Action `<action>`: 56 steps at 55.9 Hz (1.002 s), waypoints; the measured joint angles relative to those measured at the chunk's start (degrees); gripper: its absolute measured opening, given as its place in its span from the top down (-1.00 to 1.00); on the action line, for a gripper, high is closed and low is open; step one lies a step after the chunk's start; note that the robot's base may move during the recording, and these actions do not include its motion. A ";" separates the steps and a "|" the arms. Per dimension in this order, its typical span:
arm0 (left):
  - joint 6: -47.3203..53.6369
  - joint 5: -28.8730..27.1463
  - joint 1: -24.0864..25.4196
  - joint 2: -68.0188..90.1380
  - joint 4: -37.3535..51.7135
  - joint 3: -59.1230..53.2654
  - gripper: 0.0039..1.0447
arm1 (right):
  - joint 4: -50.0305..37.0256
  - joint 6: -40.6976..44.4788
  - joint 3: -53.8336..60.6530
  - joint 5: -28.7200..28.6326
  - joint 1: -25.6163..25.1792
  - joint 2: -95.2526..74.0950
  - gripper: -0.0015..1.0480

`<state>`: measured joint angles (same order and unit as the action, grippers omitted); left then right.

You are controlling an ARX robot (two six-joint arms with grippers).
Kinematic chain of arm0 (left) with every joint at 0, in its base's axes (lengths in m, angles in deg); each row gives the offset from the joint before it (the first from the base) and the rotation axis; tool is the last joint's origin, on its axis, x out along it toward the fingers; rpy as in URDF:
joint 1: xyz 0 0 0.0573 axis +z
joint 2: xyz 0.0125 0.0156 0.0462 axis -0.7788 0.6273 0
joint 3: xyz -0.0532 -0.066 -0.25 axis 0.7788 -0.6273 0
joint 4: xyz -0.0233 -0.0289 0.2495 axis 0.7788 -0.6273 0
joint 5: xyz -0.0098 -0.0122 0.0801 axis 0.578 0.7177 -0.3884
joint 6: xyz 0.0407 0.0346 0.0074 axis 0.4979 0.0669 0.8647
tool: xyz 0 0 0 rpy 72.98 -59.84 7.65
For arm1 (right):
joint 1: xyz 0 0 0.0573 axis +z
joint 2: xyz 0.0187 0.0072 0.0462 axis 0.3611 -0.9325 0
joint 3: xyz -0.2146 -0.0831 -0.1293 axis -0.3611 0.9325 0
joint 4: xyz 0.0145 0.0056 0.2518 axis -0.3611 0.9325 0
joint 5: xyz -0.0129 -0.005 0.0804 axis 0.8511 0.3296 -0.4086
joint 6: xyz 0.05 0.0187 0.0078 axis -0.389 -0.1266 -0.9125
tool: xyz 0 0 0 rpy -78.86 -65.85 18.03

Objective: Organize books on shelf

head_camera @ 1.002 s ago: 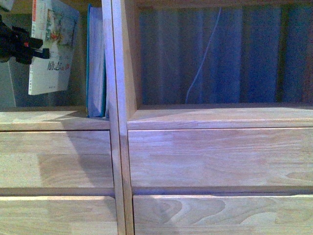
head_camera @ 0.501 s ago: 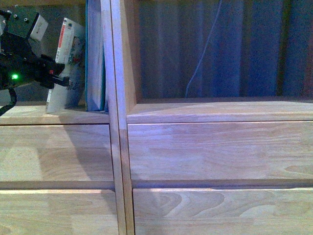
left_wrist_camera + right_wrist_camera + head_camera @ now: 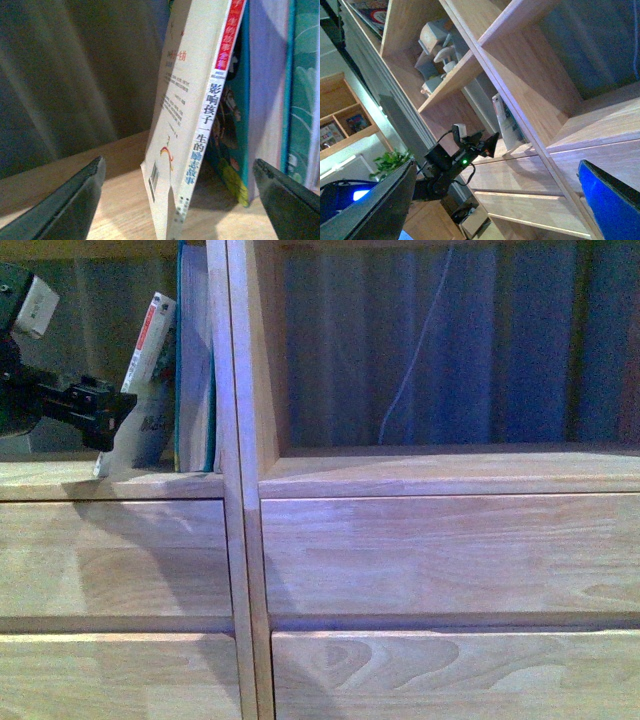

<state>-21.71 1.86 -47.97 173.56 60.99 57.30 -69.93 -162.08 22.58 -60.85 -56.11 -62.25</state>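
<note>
The thin pale paperback (image 3: 146, 390) stands on the light-wood shelf (image 3: 240, 490), in its left compartment. It tilts, and its top rests against the upright teal book (image 3: 195, 370). My left gripper (image 3: 110, 418) is open just in front of the paperback. In the left wrist view its fingers (image 3: 80, 195) straddle the paperback (image 3: 192, 125) with wide gaps on both sides and touch nothing. The teal book (image 3: 235, 125) is behind it. My right gripper (image 3: 496, 167) is open and empty, away from the shelf (image 3: 520, 100). It faces the left arm (image 3: 452, 160) and the paperback (image 3: 503, 117).
Plain drawer fronts (image 3: 430, 560) fill the shelf below the compartments. The right compartment has a blue backing and a thin hanging cord (image 3: 410, 360). Grey objects (image 3: 437, 52) sit in a higher compartment. A plant (image 3: 392, 161) and a darker cabinet (image 3: 342, 122) stand beyond the left arm.
The paperback went from hanging in my left gripper to standing on the shelf board, leaning on the teal book. The left gripper let go and drew back to the left.
</note>
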 joint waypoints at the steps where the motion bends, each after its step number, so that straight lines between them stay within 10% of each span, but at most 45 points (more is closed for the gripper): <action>1: -0.17 0.02 0.04 -0.61 0.22 -0.74 -0.88 | -0.07 0.02 0.00 0.00 0.04 0.00 -0.87; 15: -15.63 -1.73 4.92 -20.39 -8.26 -17.49 -0.87 | 11.67 8.87 -0.02 3.28 -0.13 3.28 -0.87; 28: -27.93 7.72 12.96 -44.52 -21.16 -31.52 -0.87 | 44.26 46.49 -0.04 19.43 4.61 12.20 -0.87; 37: -17.31 -9.55 9.03 -65.66 -34.03 -44.04 -0.36 | 63.98 70.90 1.20 38.12 14.36 16.92 -0.58; 56: -12.79 -15.87 3.30 -75.73 -31.06 -56.89 0.76 | 65.42 79.30 9.81 51.47 26.14 23.76 0.51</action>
<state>-34.50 -14.01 -44.67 97.82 29.93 0.41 -4.51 -82.78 32.40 -9.38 -29.97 -38.49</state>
